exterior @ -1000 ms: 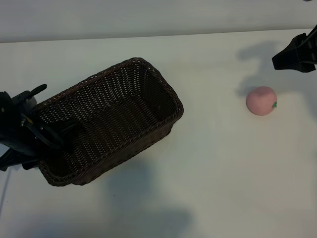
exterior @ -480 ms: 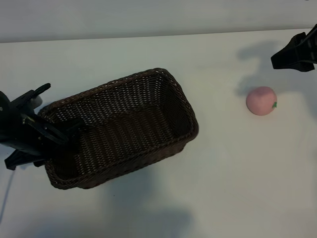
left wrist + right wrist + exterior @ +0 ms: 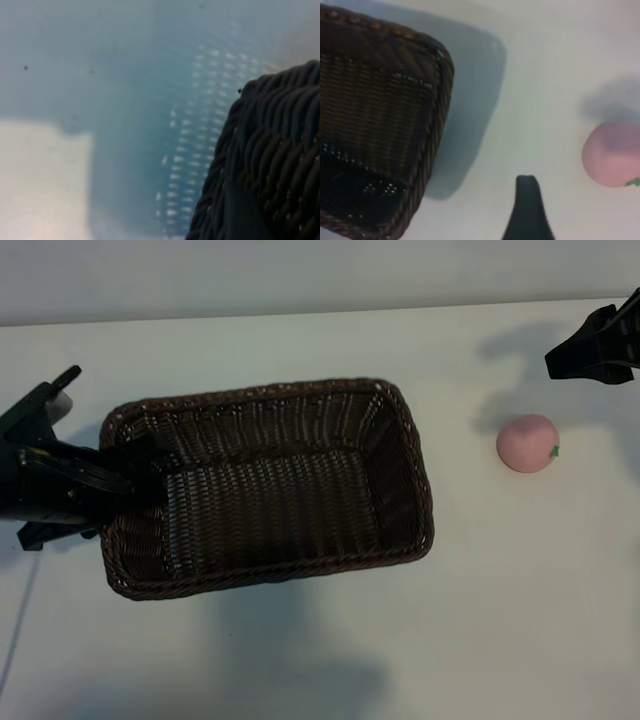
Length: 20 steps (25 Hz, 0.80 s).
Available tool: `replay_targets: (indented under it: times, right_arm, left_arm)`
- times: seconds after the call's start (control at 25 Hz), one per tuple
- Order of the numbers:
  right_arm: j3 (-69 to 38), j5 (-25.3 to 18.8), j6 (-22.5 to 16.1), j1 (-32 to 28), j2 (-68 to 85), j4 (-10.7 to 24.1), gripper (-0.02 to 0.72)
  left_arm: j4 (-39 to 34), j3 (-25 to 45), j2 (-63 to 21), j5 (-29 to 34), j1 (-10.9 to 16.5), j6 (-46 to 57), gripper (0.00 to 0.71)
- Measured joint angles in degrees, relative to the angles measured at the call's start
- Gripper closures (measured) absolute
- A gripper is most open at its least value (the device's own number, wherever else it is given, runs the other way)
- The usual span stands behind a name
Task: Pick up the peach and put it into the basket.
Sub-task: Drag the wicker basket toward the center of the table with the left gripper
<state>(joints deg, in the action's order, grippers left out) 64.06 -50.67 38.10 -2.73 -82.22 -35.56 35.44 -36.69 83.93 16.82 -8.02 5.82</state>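
The dark-brown woven basket (image 3: 270, 390) lies long side across the table's left half. My left gripper (image 3: 112, 485) straddles its left end wall, one finger inside and the rest outside, shut on the wall. The left wrist view shows the basket's rim (image 3: 280, 150) up close. The pale-pink peach (image 3: 527, 443) sits on the table to the right of the basket, apart from it. My right gripper (image 3: 560, 358) hangs open and empty behind the peach, at the right edge. In the right wrist view one finger (image 3: 527, 205) shows between the basket (image 3: 380, 100) and the peach (image 3: 612, 155).
The white table (image 3: 330, 660) ends at a far edge running along the top of the exterior view. A bare strip of table separates the basket's right end from the peach.
The basket has swung round in my left gripper from a slanted pose to lying square, its right end now nearer the peach. The right arm and the peach have not moved.
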Motion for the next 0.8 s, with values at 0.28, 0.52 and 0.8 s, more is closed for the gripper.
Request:
replay_targets:
  times: [0.28, 0.52, 0.8]
  right_arm:
    - [0.0, -0.4, 0.0, 0.0, 0.0, -0.1, 0.180]
    - [0.0, -0.7, 0.0, 0.0, 0.0, -0.1, 0.180]
    - [0.0, -0.7, 0.0, 0.0, 0.0, -0.1, 0.180]
  left_arm:
    - [3.9, 0.0, -2.1, -0.8, 0.0, -0.6, 0.382]
    - [7.1, -0.9, -2.3, -0.9, 0.0, -6.2, 0.382]
    - [7.1, -12.2, 4.2, 4.3, 0.0, -10.1, 0.382]
